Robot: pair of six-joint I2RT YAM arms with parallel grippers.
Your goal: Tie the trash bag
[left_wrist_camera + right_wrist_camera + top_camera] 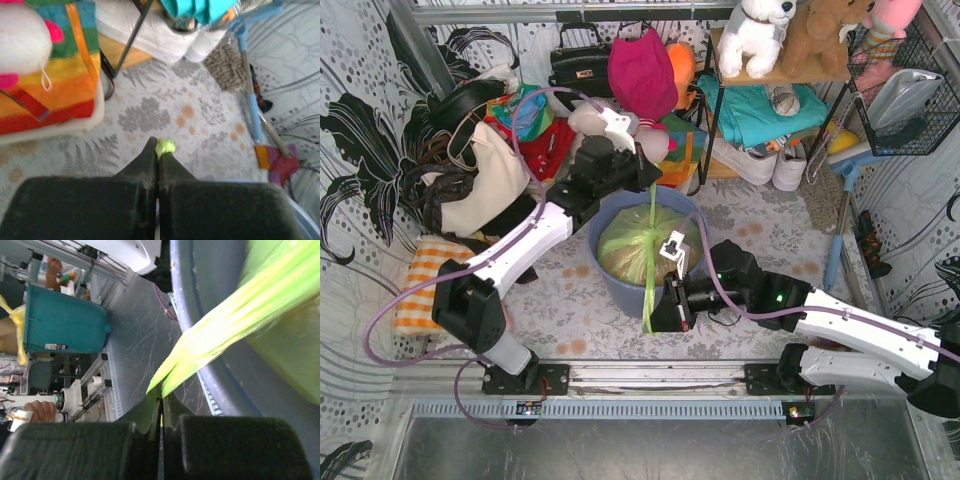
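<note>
Trash bag (638,250) sits in the blue-grey round bin (610,290), dead centre of the floral counter (760,240). It is lime green and see-through, with tan crumpled scraps (620,255) showing inside.

Two long handle strips run off the bag top in opposite directions:
- Far strip (652,205) runs to 12 o'clock, into the left end effector (648,182). In the left wrist view this end effector (159,150) is clenched, with a small green nub (165,147) of film poking out at the fingertips.
- Near strip (648,295) runs to 6 o'clock over the bin rim, into the right end effector (655,318). In the right wrist view it (161,396) is clenched on the strip end (170,375), and the film fans back toward the bin wall (200,315).

Both strips look pulled straight. They seem to cross at the bag neck, but I cannot tell whether a knot has formed there.

Handling, as a judgement:
- The film is very thin, soft and limp. It has no stiffness and will bunch into a cord under tension.
- It is likely slick, so a shallow pinch at the very tip could slip out, and the left hold looks shallow.
- It stretches and tears under a hard tug, so pull evenly.
- The load looks light, so the bag may lift out of the bin if one side pulls harder.
- The best hold is on the strips themselves, a little in from the ends. Avoid the bag body.
</note>
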